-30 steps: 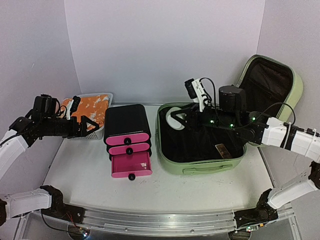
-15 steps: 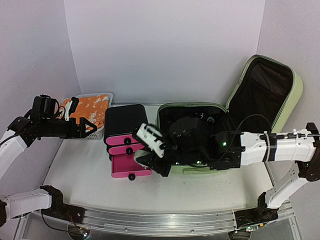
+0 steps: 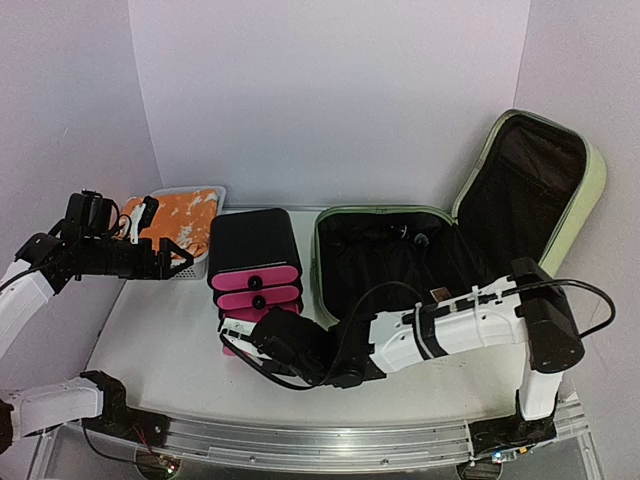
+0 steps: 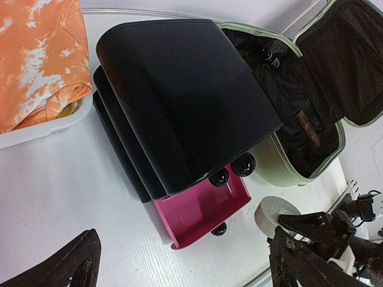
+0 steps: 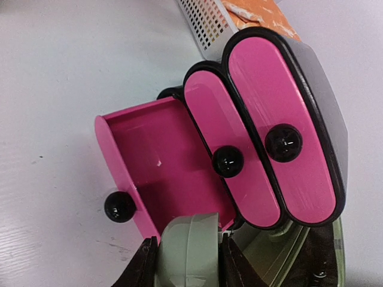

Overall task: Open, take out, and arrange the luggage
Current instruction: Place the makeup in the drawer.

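The luggage is a large light-green suitcase lying open at the right, lid propped up, black lining showing; its green shell also shows in the left wrist view. My right gripper is shut on a pale grey-green round disc, held on edge over the near corner of an open pink drawer. From above, that right gripper is low in front of the drawer box. My left gripper hovers open and empty beside the basket, well apart from the luggage.
A black drawer box with pink fronts stands left of the luggage, its bottom drawer pulled out. A white perforated basket holding orange-and-white cloth sits at the back left. The right arm stretches across the table front.
The right arm has swung from above the suitcase leftward and down to the open bottom drawer, carrying the round disc. The left arm has barely moved.
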Available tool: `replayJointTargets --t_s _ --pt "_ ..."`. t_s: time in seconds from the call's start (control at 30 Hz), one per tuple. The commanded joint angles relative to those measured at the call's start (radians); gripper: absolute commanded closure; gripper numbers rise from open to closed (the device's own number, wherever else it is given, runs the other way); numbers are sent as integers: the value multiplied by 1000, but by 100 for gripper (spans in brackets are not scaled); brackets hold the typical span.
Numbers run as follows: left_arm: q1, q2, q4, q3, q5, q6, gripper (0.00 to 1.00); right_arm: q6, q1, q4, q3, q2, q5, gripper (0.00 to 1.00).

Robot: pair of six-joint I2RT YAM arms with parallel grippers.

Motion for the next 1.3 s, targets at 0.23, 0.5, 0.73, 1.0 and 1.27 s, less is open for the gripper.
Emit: replayJointTargets --t_s 0.23,0.5,0.73,1.0,1.27 --pt "-1 -7 -3 47 -8 25 1 -246 -11 213 102 180 164 94" --pt "-1 -2 -1 34 -1 28 0 -279 -57 252 175 281 136 91" --pt "-1 13 -1 35 1 33 1 -310 -81 262 261 370 125 79" --pt "-2 48 -1 27 -8 50 1 -315 -92 266 313 415 110 70" --pt "-2 55 3 32 -8 52 1 -302 -94 266 311 384 59 37"
